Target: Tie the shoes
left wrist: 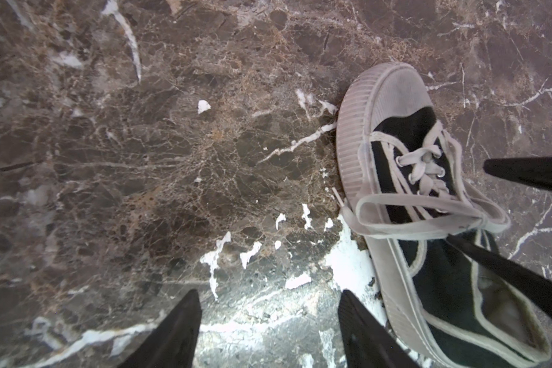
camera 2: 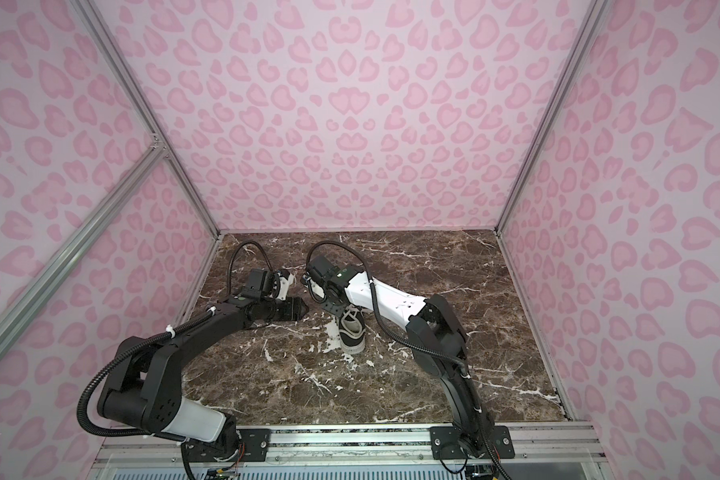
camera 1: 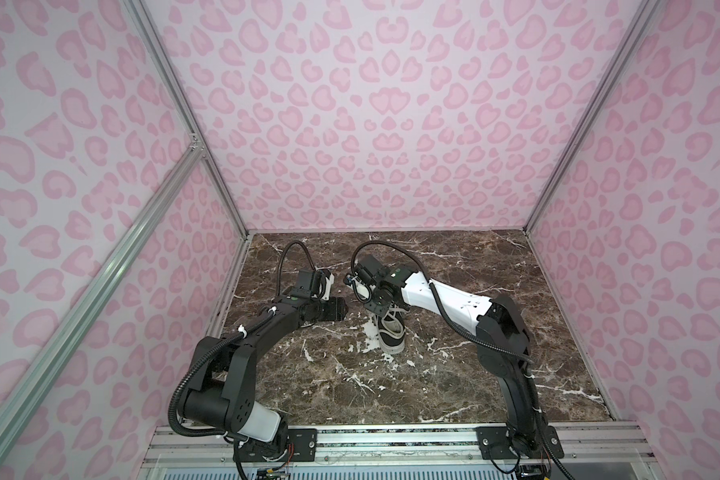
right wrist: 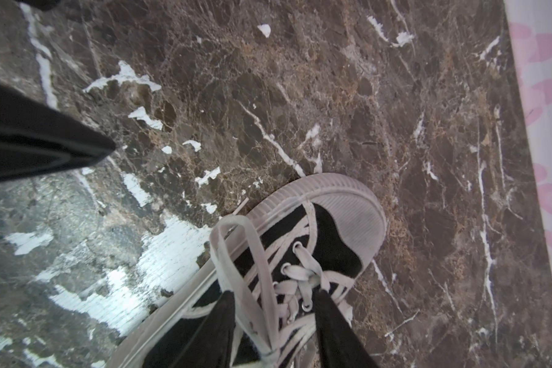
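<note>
Marble table, pink walls around. Shoe sits just under right claw, whose jaws stand apart astride lace loop, pinching nothing. Left claw beside shoe, spread, empty. Better: lower right claw, close on loop only.

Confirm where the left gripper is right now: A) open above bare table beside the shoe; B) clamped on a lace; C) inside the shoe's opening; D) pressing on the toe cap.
A: in the left wrist view the left gripper has its fingers apart over the table with nothing between them, and the shoe lies off to one side.
</note>
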`<state>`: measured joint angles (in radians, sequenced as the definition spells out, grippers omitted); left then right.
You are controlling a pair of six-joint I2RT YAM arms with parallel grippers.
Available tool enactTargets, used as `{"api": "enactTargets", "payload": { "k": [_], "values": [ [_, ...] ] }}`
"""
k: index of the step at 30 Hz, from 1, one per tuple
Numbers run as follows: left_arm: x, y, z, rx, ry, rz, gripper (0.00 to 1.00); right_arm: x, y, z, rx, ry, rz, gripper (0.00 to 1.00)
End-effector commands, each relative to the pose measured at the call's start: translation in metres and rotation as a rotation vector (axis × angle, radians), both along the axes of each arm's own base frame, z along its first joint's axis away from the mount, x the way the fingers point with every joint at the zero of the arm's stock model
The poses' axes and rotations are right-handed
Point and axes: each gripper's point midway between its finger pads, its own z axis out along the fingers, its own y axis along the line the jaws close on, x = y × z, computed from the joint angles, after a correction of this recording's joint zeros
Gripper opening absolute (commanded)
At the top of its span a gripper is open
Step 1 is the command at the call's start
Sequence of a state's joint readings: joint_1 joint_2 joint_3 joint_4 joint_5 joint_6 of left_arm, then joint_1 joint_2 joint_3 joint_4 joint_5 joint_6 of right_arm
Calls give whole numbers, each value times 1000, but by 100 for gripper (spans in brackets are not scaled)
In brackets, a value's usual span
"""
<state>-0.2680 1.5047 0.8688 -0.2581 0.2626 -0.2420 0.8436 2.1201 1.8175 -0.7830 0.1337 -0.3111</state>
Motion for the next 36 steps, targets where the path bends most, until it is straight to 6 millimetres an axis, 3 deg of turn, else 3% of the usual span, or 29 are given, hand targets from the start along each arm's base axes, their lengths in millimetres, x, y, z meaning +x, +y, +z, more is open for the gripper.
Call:
{"api": "enactTargets", "payload": {
  "k": [1,17,29,36],
  "values": [
    [-1,1,2,-12,-8,9,70,3,-8,-7,-67,-9,12,44],
    [-2,5,1,-11,-6,16,70,5,-8,-27,-121,13,40,34],
    [-4,5,1,-12,-4,11,70,-6,-5,-40,-71,164,48,1],
    [-1,-5,10,-51,-32,-39,70,-2,-3,-27,42,185,4,0]
  ]
}}
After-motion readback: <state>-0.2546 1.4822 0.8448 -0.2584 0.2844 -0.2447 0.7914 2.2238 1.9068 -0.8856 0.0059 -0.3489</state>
